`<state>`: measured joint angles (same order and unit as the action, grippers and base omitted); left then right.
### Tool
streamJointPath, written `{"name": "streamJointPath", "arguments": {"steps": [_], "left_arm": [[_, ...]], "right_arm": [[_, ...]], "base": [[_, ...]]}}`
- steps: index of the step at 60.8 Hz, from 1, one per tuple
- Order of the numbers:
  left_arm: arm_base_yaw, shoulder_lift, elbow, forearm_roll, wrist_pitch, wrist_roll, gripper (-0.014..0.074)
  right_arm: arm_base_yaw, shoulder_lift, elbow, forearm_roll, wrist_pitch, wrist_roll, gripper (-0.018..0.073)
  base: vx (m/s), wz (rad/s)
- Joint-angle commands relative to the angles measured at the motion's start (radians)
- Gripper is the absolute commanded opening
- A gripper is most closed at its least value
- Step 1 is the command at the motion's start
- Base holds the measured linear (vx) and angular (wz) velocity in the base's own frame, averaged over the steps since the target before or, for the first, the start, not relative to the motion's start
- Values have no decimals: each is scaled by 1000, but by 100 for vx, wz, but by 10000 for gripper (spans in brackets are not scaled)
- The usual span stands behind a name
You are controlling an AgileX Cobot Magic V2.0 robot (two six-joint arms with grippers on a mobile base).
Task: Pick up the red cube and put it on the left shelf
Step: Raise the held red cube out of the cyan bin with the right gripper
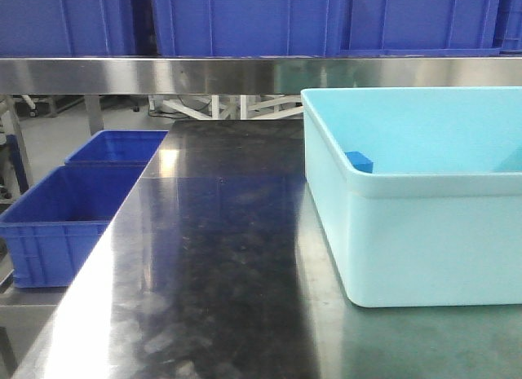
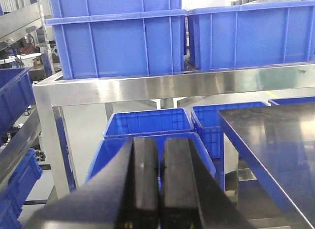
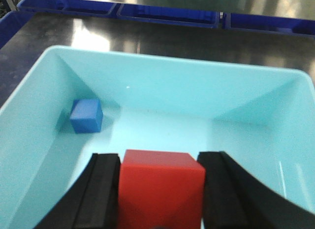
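Grip, right gripper (image 3: pixel 160 162): black padded fingers at 6 o'clock of the right wrist view, clamped on both flanks of the cube, grasping it firmly by the look of it.
Red cube (image 3: pixel 162 189): small red plastic block, pinched between those pads inside the tub; lifted or resting on the tub floor, cannot tell.
Small blue plastic block (image 3: pixel 86 115): at 10 o'clock from the cube, tucked into the tub's corner, well apart from the pads.
Pale cyan rectangular plastic tub (image 3: pixel 167 81): open-topped, walls all round cube and block; at 3 o'clock of the front view, standing on the table.
Dark glossy table top (image 1: pixel 220 232): under the tub, bare toward 9 o'clock.
Left gripper (image 2: pixel 158 155): black fingers pressed nearly together with only a thin slit between, clenched on nothing; at 6 o'clock of its own view, off the table's left edge.
Low open dark-blue crates (image 2: pixel 147 123): below table height, beyond the left gripper.
Left shelf (image 2: pixel 172 83): steel rack with a brushed flat front rail, at 12 o'clock past the table, carrying large dark-blue plastic crates (image 2: pixel 118 37).
Step in hand: the pick, judged secured; placing not yet begun.
Next move: straight lift clear of the tub rim, then a carry toward 11 o'clock to the rack; needs height over the rail and a free spot among the crates.
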<state>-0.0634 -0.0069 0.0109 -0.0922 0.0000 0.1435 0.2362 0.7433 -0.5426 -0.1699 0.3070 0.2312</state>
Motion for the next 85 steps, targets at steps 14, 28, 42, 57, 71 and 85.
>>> {"name": "streamJointPath", "arguments": {"steps": [14, 28, 42, 57, 71, 85], "left_arm": [[-3, 7, 22, -6, -83, 1, 106], [-3, 7, 22, -6, -83, 1, 106], [-3, 7, 22, -6, -83, 1, 106], [-3, 7, 22, -6, -83, 1, 106], [-3, 7, 22, -6, -83, 1, 106], [-3, 7, 22, -6, -83, 1, 106]], "right_arm": [[-4, -65, 31, -20, -109, -4, 57], [-4, -65, 31, -20, -93, -4, 57], [-4, -65, 31, -20, -93, -4, 57], [-4, -65, 31, -20, -93, -4, 57], [-4, -65, 31, -20, -93, -4, 57], [-4, -65, 31, -20, -93, -4, 57]], "base": [[0, 0], [2, 9], [0, 0], [0, 0], [0, 0], [0, 0]]}}
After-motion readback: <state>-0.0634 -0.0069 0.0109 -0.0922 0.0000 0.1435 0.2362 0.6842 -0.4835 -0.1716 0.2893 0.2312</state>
